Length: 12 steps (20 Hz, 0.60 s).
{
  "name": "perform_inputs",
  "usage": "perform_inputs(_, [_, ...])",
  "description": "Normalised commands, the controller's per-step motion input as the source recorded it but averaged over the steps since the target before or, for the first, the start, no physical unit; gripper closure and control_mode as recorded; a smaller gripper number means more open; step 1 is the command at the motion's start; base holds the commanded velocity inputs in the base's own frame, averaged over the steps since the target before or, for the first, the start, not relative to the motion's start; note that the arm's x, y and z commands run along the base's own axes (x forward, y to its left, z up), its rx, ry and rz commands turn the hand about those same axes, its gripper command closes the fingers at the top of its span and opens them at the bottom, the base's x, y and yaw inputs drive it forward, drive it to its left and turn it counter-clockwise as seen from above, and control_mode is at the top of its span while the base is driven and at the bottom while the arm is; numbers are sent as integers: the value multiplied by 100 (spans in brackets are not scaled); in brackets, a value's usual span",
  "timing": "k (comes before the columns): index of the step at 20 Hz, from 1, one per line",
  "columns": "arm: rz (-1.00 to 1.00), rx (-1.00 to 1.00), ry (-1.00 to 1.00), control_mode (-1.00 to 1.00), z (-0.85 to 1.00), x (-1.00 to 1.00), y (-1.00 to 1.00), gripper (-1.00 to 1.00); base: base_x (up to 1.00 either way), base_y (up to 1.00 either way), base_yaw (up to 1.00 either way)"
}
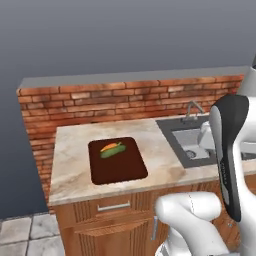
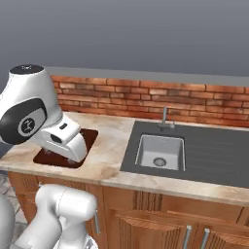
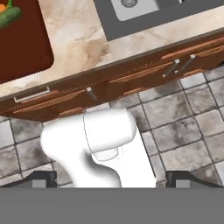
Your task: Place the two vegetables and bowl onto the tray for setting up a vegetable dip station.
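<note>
Orange carrot (image 1: 110, 146) and green cucumber (image 1: 113, 151) sit on the dark reddish-brown tray (image 1: 120, 167); hand (image 3: 111, 180) wide open, empty, could nudge them off

No readable text, label or number appears anywhere.

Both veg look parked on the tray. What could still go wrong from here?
The orange carrot and dark green cucumber lie together at the back of the flat dark reddish-brown tray; setting a wide bowl there could knock them, or they may roll off. The front of the tray is bare. The open gripper points down at the floor, so the swing back could clip the marble counter's edge.
</note>
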Motion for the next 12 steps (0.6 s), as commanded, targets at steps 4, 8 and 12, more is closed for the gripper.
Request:
perform_inputs(4, [0,0,0,100,0,0,0,-100,-14,-100,0])
perform_inputs(8, [0,0,0,100,0,0,0,-100,0,-100,0])
perform_inputs(12, [0,0,0,100,0,0,0,-100,0,-100,0])
